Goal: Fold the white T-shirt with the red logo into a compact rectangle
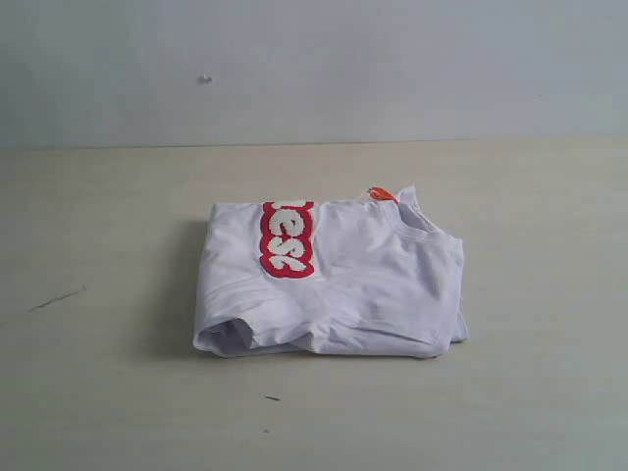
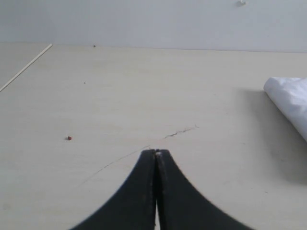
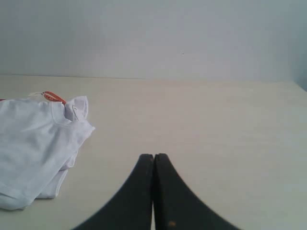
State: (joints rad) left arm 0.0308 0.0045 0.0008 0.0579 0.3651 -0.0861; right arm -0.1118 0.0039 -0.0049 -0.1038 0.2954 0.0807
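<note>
- The white cotton T-shirt (image 1: pixel 363 285) lies folded in the middle of the pale wooden table (image 1: pixel 118 392), fuzzy red logo (image 1: pixel 287 240) on top; its puffy front edge may spring open
- The black left gripper (image 2: pixel 157 152) and black right gripper (image 3: pixel 153 156), both closed and empty, sit clear of it; any nudge could skew the bundle

The left gripper (image 2: pixel 156 152) has two matte black fingers (image 2: pixel 136 191), smooth and curved, tapering from broad bases to narrow tips marked by a pale scuff (image 2: pixel 157 153). The right gripper (image 3: pixel 153 156) looks alike, with an orange-brown speck (image 3: pixel 171 223) low on one finger.
</note>
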